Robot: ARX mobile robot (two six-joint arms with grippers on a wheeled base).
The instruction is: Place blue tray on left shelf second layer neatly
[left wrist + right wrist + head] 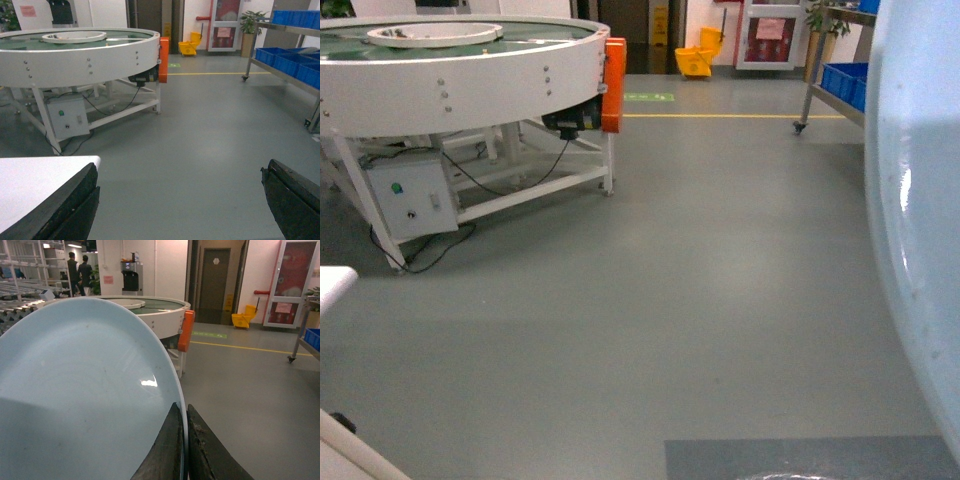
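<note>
The pale blue tray (85,395) fills the left of the right wrist view, held on edge above the floor. My right gripper (183,440) is shut on its rim, one finger on each side. The same tray (920,220) blocks the right edge of the head view. My left gripper (180,200) is open with nothing between its fingers (65,210), only grey floor beyond. A stainless-steel rack (280,55) with bright-blue crates (280,57) stands far off on the right. I cannot tell whether it is the left shelf or which tier is its second layer.
A large round white conveyor table (460,70) with an orange panel (613,85) stands at the left, with a control box (410,195) and cables under it. A white surface corner (30,185) lies beside my left gripper. A yellow mop bucket (695,62) sits by the far wall.
</note>
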